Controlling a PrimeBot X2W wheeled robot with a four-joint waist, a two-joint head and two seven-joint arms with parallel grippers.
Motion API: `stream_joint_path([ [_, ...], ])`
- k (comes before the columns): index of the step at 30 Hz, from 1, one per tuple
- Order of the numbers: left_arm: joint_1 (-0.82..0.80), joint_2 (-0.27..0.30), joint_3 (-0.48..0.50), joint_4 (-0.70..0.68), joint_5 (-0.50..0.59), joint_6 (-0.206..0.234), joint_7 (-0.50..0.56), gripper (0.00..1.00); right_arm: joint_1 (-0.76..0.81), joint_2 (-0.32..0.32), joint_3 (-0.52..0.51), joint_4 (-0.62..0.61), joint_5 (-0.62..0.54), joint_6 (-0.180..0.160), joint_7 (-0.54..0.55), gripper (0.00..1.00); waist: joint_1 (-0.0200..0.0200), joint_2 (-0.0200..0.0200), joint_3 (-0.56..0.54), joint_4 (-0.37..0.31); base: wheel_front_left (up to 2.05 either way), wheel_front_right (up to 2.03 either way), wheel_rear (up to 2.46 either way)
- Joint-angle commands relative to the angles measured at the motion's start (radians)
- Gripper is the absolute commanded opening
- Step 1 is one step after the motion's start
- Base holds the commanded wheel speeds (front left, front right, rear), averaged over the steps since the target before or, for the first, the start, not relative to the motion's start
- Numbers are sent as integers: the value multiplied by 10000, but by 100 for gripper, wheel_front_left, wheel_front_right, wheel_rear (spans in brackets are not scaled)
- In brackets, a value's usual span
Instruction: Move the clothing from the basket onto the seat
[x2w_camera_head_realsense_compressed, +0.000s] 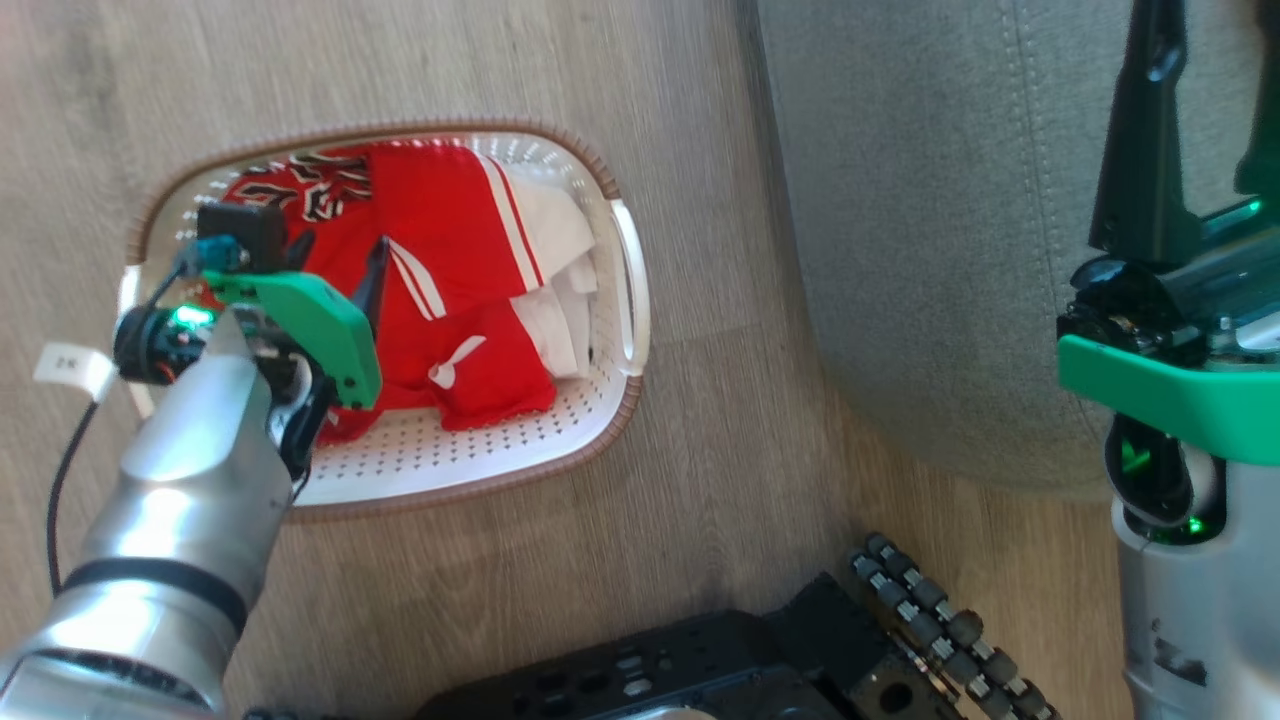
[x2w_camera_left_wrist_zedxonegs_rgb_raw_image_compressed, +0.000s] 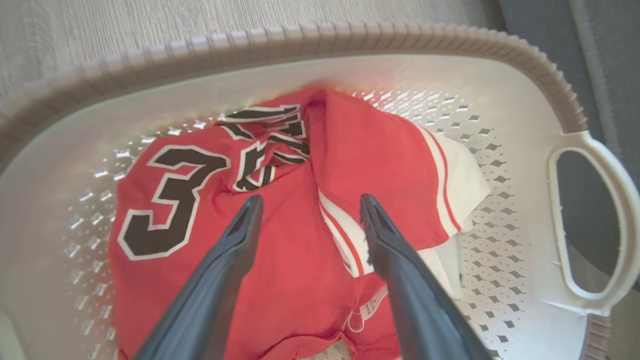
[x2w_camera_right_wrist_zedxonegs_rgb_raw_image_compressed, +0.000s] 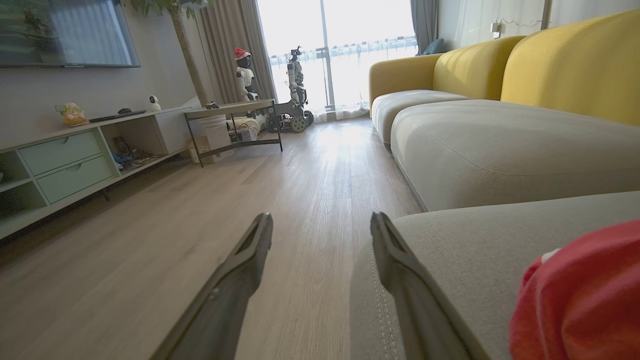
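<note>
The white perforated basket (x2w_camera_head_realsense_compressed: 450, 462) with a brown rim stands on the wood floor, left of the grey seat (x2w_camera_head_realsense_compressed: 920, 250). Red clothing (x2w_camera_head_realsense_compressed: 450, 250) fills it: a jersey with black-and-white numerals (x2w_camera_left_wrist_zedxonegs_rgb_raw_image_compressed: 170, 200) and a piece with white stripes (x2w_camera_left_wrist_zedxonegs_rgb_raw_image_compressed: 370, 155). My left gripper (x2w_camera_head_realsense_compressed: 340, 265) hangs open just above this pile, fingers spread over the red cloth (x2w_camera_left_wrist_zedxonegs_rgb_raw_image_compressed: 307, 200). My right gripper (x2w_camera_head_realsense_compressed: 1200, 100) is open and empty over the seat's edge (x2w_camera_right_wrist_zedxonegs_rgb_raw_image_compressed: 320, 220). Another red garment (x2w_camera_right_wrist_zedxonegs_rgb_raw_image_compressed: 585, 300) lies on the seat (x2w_camera_right_wrist_zedxonegs_rgb_raw_image_compressed: 475, 250), at the lower right of the right wrist view.
My dark wheeled base (x2w_camera_head_realsense_compressed: 700, 670) sits at the bottom, near the basket and the seat corner. Across the wood floor are a low TV cabinet (x2w_camera_right_wrist_zedxonegs_rgb_raw_image_compressed: 75, 160), a small table (x2w_camera_right_wrist_zedxonegs_rgb_raw_image_compressed: 235, 125) and other robots by the window (x2w_camera_right_wrist_zedxonegs_rgb_raw_image_compressed: 295, 90). Yellow sofa backs (x2w_camera_right_wrist_zedxonegs_rgb_raw_image_compressed: 550, 60) rise behind the seat.
</note>
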Motion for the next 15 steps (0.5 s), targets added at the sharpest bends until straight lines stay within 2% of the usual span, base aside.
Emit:
stream_joint_path([
  [1,-3,185,185,-40,-100,-52,12,100,130,112,112,-392,-81,71,-61,100,-2,1,154,-73,0,0,0],
  [15,-1161,224,-226,1035,-395,-62,824,100,-93,262,371,-947,-251,71,-62,100,-2,1,1133,-361,0,0,0],
])
